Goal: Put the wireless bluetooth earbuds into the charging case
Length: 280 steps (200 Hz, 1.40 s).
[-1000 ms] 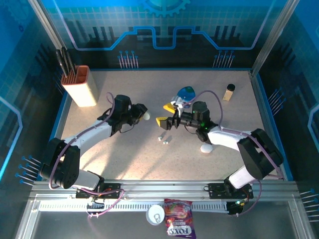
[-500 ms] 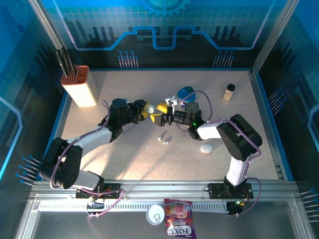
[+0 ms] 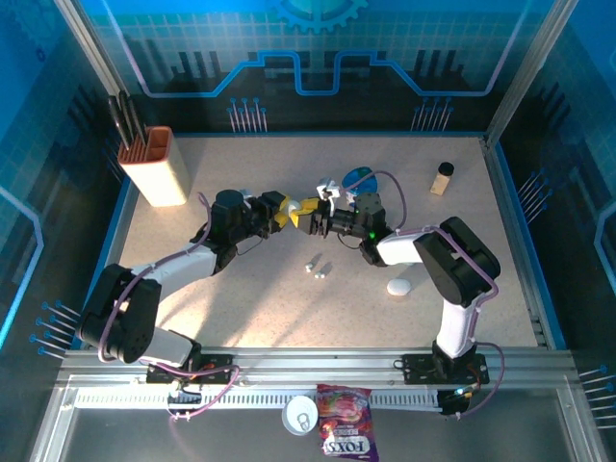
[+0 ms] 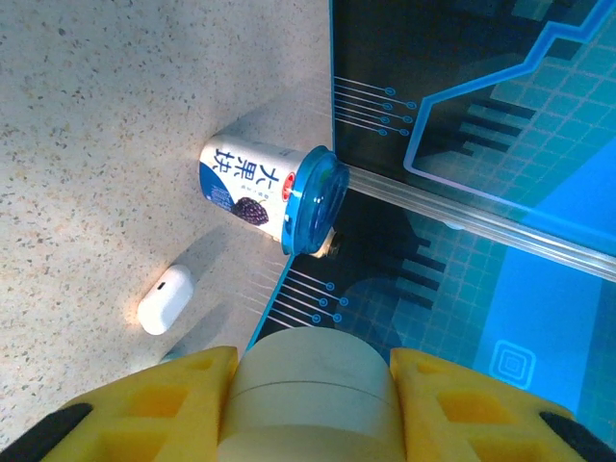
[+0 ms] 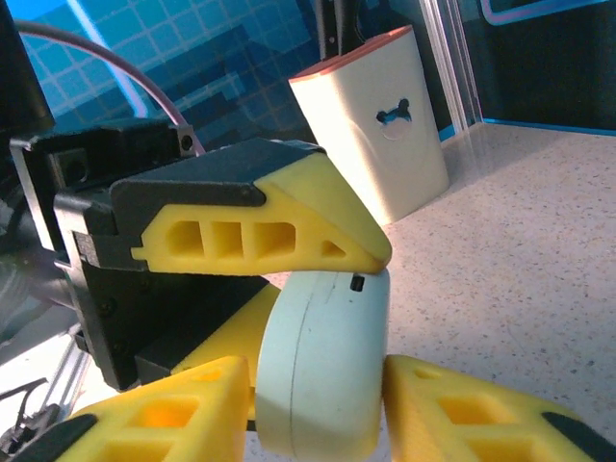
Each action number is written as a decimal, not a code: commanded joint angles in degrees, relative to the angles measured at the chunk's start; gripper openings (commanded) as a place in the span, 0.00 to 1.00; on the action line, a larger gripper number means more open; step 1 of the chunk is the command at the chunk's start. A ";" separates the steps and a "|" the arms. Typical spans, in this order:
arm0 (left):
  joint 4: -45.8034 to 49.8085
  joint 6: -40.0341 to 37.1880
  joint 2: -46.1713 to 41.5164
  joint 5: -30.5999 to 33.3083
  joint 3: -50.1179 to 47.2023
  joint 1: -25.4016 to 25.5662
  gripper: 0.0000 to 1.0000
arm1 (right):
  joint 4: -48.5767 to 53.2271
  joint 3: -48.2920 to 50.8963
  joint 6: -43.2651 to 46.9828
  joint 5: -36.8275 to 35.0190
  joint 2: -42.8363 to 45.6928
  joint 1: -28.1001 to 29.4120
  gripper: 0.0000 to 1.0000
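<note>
Earbuds (image 3: 320, 273): two, small and white, lying loose on the table (image 3: 241, 289) just beside each other. They sit near the table's middle, on the near side of both grippers and apart from them. Their stems are too small to make out in the overhead view.

Cases: more than two. The charging case (image 5: 322, 366) is a pale, rounded pebble with a seam line around its body and a small dark dot near its top edge. It is held off the table between the two arms. The second case (image 3: 398, 286) is white and rests on the table to the right of the earbuds, well apart from them.

Grippers: two, meeting tip to tip.
- Left gripper (image 3: 279, 213): yellow fingers clamped on the charging case, one on each side (confirmed in the left wrist view).
- Right gripper (image 3: 308, 209): yellow fingers pressed against opposite sides of the same case, with one left finger lying over its top.

Other items, one each:
- Knife block (image 3: 159, 166), upright, far left corner.
- Can (image 4: 274, 192), upright, with a blue lid.
- Small bottle (image 3: 443, 178), upright, far right.
</note>
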<state>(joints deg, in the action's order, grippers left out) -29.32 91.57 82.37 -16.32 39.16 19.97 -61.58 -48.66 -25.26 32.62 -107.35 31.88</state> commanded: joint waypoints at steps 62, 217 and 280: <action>-4.16 -1.26 1.18 -1.55 -0.40 -0.21 0.37 | 1.84 -1.39 0.34 1.84 1.08 0.64 0.22; -38.36 -82.18 -6.04 -0.07 -9.63 -1.34 0.99 | 22.99 2.10 -20.80 1.59 19.47 -5.77 0.16; -51.01 -96.24 4.01 -18.86 -9.98 -2.21 0.99 | 35.43 0.99 -32.72 13.18 28.45 -9.66 0.11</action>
<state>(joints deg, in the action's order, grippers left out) -72.66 3.31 85.27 -24.93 28.18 18.46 -33.15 -46.83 -52.07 39.18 -83.99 23.07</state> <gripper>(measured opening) 0.992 0.240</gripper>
